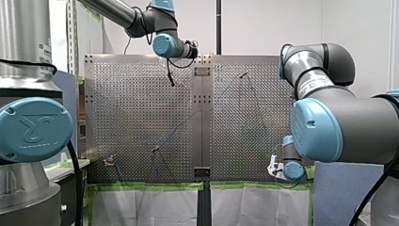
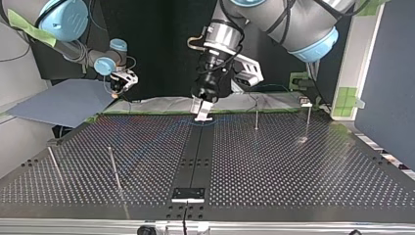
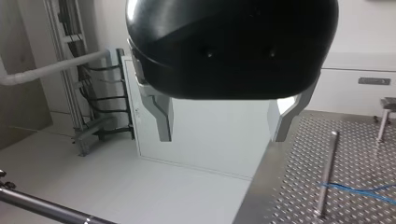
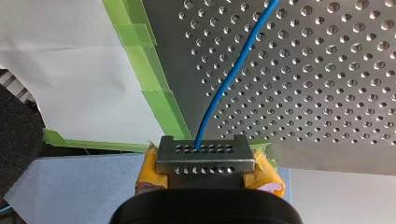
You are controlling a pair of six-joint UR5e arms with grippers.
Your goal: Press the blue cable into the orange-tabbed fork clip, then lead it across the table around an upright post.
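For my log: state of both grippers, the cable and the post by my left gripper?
Thin blue cable: pinched at one end, running over perforated table.
Yellow-padded right gripper: shut on cable.
Black metal-fingered left gripper: open, empty.
Slim metal post: upright, cable touching it.

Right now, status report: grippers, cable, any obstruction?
Left gripper open, empty. Right gripper shut on blue cable, by the green tape. Cable runs to one upright post; nothing blocking seen.

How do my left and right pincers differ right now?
Left pincer is open and empty; right pincer is shut on the blue cable. Left pincer shows grey metal fingers; right pincer shows yellow pads.
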